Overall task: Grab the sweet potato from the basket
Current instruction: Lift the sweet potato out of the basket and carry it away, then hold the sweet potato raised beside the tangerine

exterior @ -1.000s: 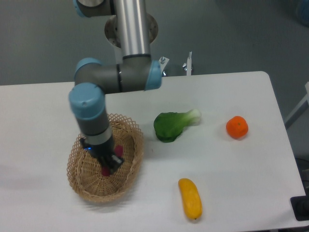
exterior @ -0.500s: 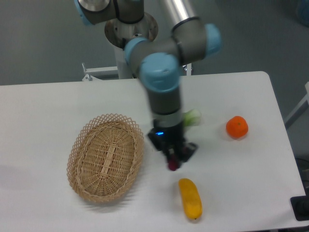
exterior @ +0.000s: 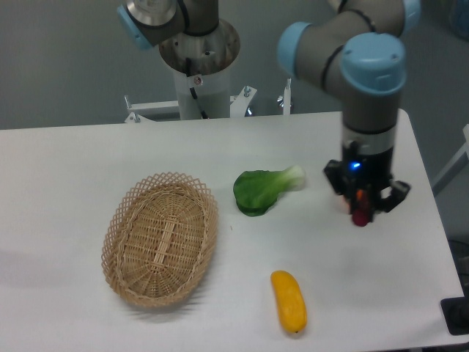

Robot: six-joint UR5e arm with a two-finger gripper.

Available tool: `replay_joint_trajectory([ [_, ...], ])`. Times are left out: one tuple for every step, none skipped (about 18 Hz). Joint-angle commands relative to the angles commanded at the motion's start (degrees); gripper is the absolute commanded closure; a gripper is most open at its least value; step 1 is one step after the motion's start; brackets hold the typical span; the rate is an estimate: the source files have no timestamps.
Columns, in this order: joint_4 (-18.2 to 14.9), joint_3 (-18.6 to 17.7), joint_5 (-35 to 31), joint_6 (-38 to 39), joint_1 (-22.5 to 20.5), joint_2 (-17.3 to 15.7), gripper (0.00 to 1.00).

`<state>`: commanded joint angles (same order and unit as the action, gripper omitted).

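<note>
The tan wicker basket [exterior: 160, 238] sits at the left of the table and holds nothing. My gripper [exterior: 362, 207] is at the right side of the table, far from the basket, pointing down and shut on the sweet potato [exterior: 360, 217]. Only the tuber's reddish-purple lower tip shows below the fingers. The gripper stands over the spot of the round orange fruit [exterior: 360, 196], which is almost wholly hidden behind it.
A green bok choy [exterior: 264, 188] lies mid-table between the basket and the gripper. A yellow oblong fruit [exterior: 289, 301] lies near the front edge. The arm's base column [exterior: 199, 62] stands at the back. The table's right edge is close to the gripper.
The gripper lifted the sweet potato out of the basket and carried it right across the table, past the bok choy, to above the orange fruit. The basket now holds nothing.
</note>
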<state>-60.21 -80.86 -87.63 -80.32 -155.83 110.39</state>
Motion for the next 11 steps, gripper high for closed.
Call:
replay_joint_trajectory([
  [0.09, 0.0, 0.0, -0.44, -0.35, 0.09, 0.75],
  [0.17, 0.09, 0.0, -0.62, -0.79, 0.17, 0.75],
  [0.26, 0.17, 0.17, -0.71, -0.88, 0.26, 0.75],
  [0.35, 0.26, 0.61, -0.71, -0.97, 0.52, 0.75],
  [0.44, 0.26, 0.79, -0.63, -0.97, 0.79, 0.75],
  [0.44, 0.26, 0.7, -0.63, -0.97, 0.97, 0.75],
  [0.53, 0.35, 0.79, -0.71, -0.97, 1.05, 0.75],
  [0.53, 0.35, 0.79, -0.71, -1.32, 1.05, 0.75],
  [0.53, 0.44, 0.88, -0.71, -1.67, 1.05, 0.75],
  [0.53, 0.61, 1.23, -0.71, -1.93, 0.97, 0.75],
  [0.53, 0.62, 1.23, -0.71, -1.94, 0.97, 0.75],
])
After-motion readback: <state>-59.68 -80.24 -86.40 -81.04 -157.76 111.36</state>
